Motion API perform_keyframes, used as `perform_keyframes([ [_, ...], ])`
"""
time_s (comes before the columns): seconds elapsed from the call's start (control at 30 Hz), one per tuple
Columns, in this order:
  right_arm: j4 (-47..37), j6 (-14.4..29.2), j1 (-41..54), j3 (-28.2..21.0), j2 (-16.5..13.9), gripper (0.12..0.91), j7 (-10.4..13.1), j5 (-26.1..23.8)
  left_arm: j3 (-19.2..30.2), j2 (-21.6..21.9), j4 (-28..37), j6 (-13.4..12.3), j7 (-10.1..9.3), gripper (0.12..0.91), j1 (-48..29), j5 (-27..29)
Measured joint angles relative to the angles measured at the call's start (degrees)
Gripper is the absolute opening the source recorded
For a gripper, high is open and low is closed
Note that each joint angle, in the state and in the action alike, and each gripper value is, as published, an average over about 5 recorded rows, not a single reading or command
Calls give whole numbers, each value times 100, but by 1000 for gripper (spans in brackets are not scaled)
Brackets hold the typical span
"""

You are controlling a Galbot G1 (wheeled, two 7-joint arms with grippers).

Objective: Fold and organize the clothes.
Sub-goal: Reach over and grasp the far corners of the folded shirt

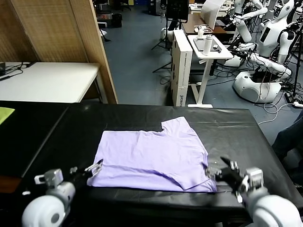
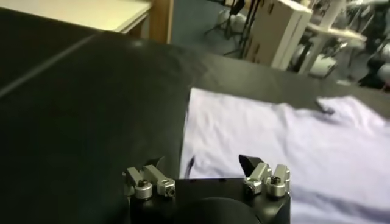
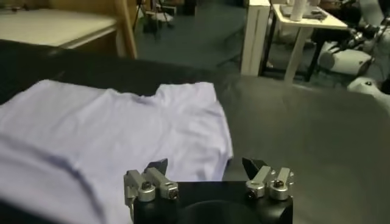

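Note:
The light lavender T-shirt (image 1: pixel 151 153) lies flat on the black table (image 1: pixel 236 132), partly folded, with a sleeve toward the far edge. No print shows. My left gripper (image 1: pixel 94 168) is open and empty at the shirt's near left corner; in the left wrist view (image 2: pixel 204 163) the shirt (image 2: pixel 274 140) lies just ahead of its fingers. My right gripper (image 1: pixel 218 169) is open and empty at the shirt's near right corner; in the right wrist view (image 3: pixel 206 164) the shirt (image 3: pixel 116 128) lies under and ahead of it.
A yellow-green cloth (image 1: pixel 4 113) lies at the far left edge. A white table (image 1: pixel 47 80) and a wooden screen (image 1: pixel 61 28) stand behind on the left. A white cart (image 1: pixel 208 47) and other robots (image 1: pixel 265 42) stand beyond the table.

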Motion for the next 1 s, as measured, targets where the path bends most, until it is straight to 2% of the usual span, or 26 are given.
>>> perform_keyframes([
  [0.17, -993, 0, 1138, -666, 65, 907, -25, 16, 273, 84, 548, 132, -14, 907, -835, -286],
  [0.33, -1832, 1, 1984, -1226, 212, 907, -51, -16, 625, 137, 1298, 138, 37, 907, -1713, -322],
  [0.57, -2703, 1, 2730, -1763, 479, 907, -319, -187, 1138, 93, 2289, 138, 308, 907, -2684, -103],
  [0.8, -3366, 1, 3242, -2121, 711, 907, -654, -307, 1438, 39, 3009, 137, 507, 907, -3246, 125],
  [1.0, -3783, 87, 3551, -2334, 878, 907, -732, -332, 1500, 39, 3295, 136, 609, 907, -3388, 200],
])
